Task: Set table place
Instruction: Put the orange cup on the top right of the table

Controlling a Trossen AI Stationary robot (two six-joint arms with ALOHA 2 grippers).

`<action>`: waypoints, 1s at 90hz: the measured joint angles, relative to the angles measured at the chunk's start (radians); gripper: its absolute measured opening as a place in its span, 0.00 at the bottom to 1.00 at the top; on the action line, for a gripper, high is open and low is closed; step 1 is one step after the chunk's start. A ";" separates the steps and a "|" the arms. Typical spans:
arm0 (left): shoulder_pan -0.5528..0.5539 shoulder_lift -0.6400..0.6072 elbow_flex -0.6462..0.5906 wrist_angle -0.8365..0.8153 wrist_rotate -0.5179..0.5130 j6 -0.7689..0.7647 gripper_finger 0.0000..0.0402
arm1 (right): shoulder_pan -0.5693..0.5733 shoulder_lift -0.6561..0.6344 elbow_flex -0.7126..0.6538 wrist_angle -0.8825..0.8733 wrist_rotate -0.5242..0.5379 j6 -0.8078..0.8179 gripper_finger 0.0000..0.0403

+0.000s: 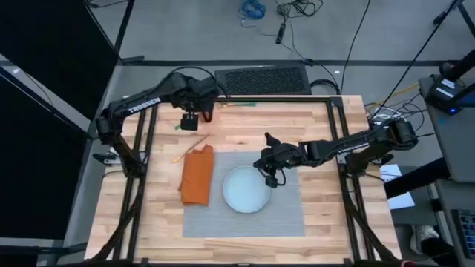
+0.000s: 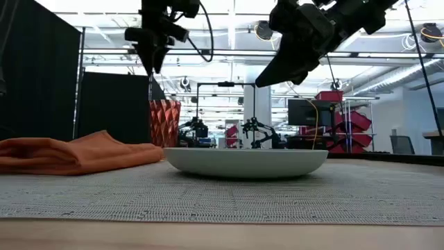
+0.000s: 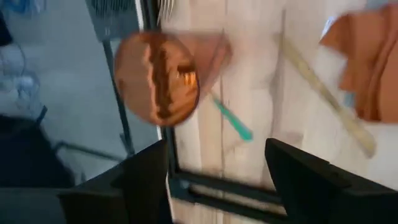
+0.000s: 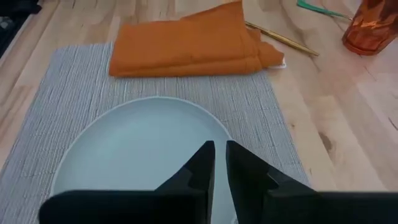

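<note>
The grey placemat [image 1: 245,211] lies flat on the wooden surface [image 1: 326,133], carrying a pale plate [image 1: 247,189], with an orange napkin [image 1: 197,175] along its edge. The right gripper [image 1: 269,175] hovers just above the plate's rim, fingers [image 4: 200,163] nearly closed, holding nothing. The left gripper [image 1: 190,121] hangs over an orange cup [image 3: 157,78] at the far edge, fingers [image 3: 311,177] spread apart.

left wrist view motion-blurred, orange cup [image 3: 157,78] smeared, plate [image 4: 143,155] cut off behind right claw [image 4: 220,163]
</note>
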 joint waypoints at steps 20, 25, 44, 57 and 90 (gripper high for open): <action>0.014 0.015 0.000 0.058 0.056 0.041 0.63 | 0.000 0.000 0.000 -0.001 0.000 0.000 0.07; 0.020 0.023 0.000 0.069 0.062 0.045 0.63 | 0.000 0.000 0.000 -0.001 0.000 0.000 0.07; 0.048 0.070 0.000 0.079 0.084 0.047 0.63 | 0.000 0.000 0.000 -0.002 0.000 -0.001 0.07; 0.067 0.113 0.000 0.080 0.102 0.047 0.63 | 0.000 0.000 0.000 -0.008 0.000 -0.001 0.07; 0.085 0.164 0.000 0.110 0.103 0.047 0.62 | 0.002 0.000 0.000 -0.024 -0.001 0.000 0.07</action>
